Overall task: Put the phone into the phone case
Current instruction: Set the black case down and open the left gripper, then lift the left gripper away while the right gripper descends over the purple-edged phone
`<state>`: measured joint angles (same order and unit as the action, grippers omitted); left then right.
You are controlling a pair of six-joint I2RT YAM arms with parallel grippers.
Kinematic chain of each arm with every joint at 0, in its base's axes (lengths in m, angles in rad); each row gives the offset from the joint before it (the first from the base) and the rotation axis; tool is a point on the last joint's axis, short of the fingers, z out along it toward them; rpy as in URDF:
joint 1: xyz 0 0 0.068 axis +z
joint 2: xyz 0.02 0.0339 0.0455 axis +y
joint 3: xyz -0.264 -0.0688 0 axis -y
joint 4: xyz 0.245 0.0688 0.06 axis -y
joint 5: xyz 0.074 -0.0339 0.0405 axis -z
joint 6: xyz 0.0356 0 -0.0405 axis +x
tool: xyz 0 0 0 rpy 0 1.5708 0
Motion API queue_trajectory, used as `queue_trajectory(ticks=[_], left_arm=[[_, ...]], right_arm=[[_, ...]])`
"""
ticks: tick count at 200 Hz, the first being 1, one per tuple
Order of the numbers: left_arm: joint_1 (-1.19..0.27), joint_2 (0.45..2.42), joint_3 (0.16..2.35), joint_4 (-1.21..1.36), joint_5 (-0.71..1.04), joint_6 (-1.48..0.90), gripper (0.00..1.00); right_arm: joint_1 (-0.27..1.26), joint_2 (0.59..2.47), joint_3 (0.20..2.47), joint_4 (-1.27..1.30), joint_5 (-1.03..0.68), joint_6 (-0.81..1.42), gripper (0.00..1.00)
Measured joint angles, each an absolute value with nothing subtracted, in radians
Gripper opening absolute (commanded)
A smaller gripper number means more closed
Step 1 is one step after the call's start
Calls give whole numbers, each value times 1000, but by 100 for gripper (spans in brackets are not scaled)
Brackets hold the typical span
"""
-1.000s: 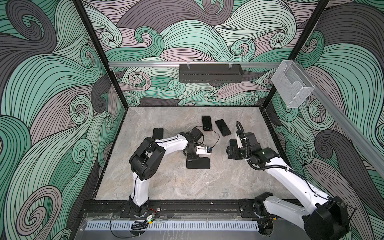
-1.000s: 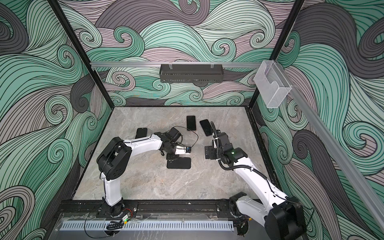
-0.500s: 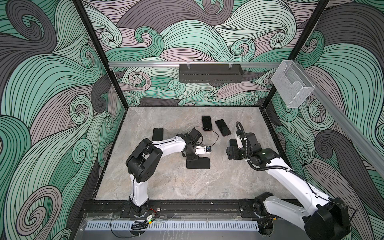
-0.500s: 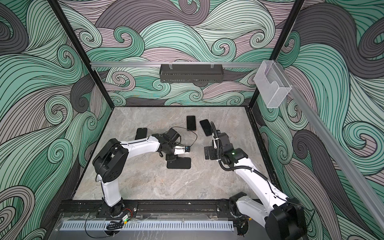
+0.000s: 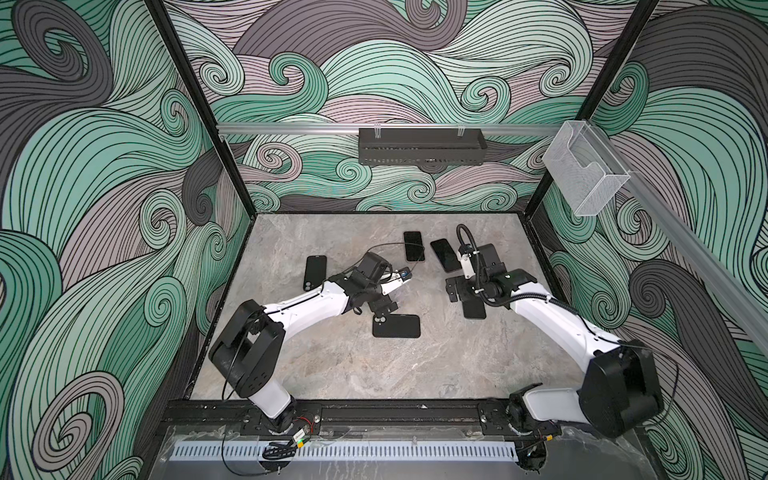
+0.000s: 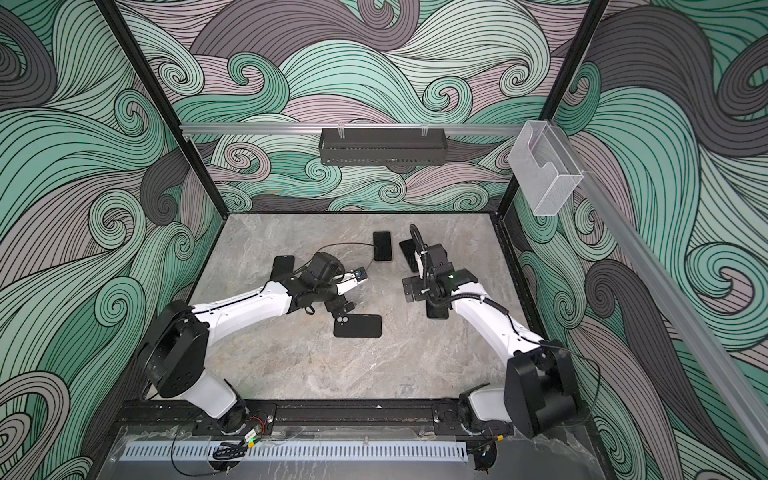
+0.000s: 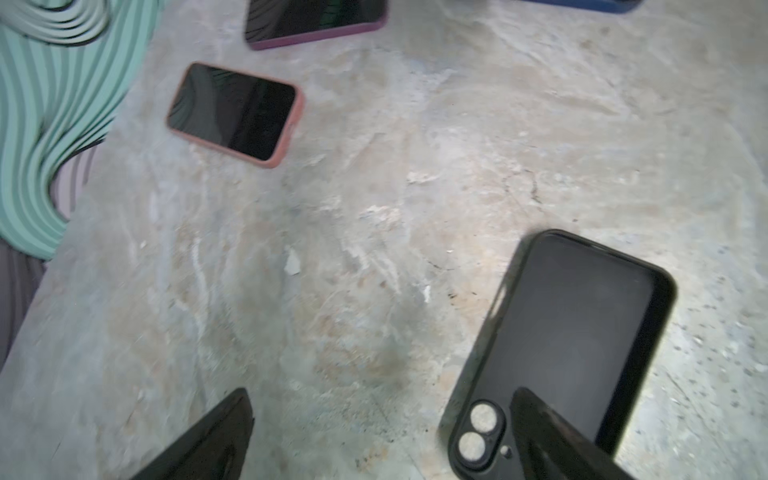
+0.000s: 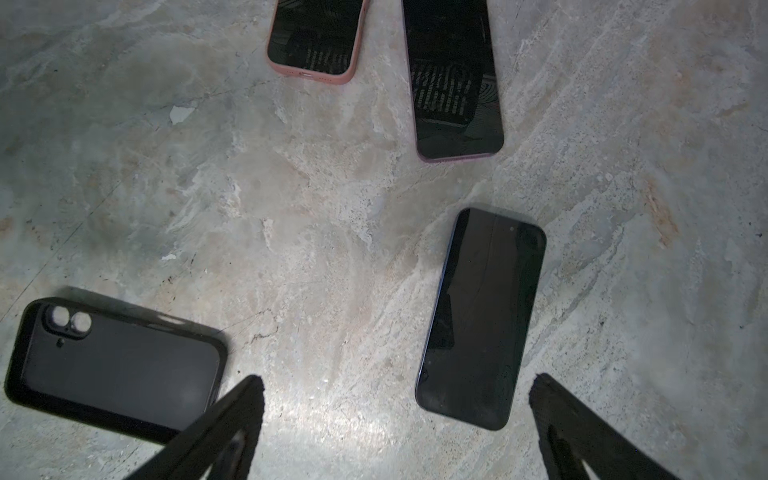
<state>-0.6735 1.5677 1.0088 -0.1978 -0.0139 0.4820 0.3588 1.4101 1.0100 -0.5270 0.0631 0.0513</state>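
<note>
Grey marble tabletop (image 5: 332,374): bare black phone (image 5: 476,311) lies flat, uncased, at 3 o'clock of the empty black rubbery case (image 5: 397,326) in a top view, well apart. Left gripper (image 7: 382,392) has just sprung wide over the case, so the case looks set down. Right gripper (image 8: 398,379) is spread and empty above the phone.

Enclosed robot lab cell; swirl-printed walls (image 5: 95,174), marble tabletop (image 5: 332,365).

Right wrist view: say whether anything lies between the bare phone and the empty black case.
Nothing lies between the phone and the case, just tabletop. One finger of the open left gripper hangs over the case's camera end.
</note>
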Motion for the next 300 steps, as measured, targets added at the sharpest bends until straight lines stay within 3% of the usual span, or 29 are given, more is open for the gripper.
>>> queue_trajectory(ticks=[45, 102, 204, 300], left_arm=[[-642, 1361, 844, -48, -210, 273, 99], [-558, 1180, 776, -60, -414, 63, 99], [-439, 943, 603, -133, -498, -239, 99], [-433, 892, 593, -220, -484, -293, 99]], right_arm=[[278, 1655, 1224, -552, 1, -28, 99], [227, 1947, 1491, -611, -28, -97, 99], [219, 2327, 1910, -796, -65, -139, 96], [197, 2453, 2136, -931, -67, -94, 93]])
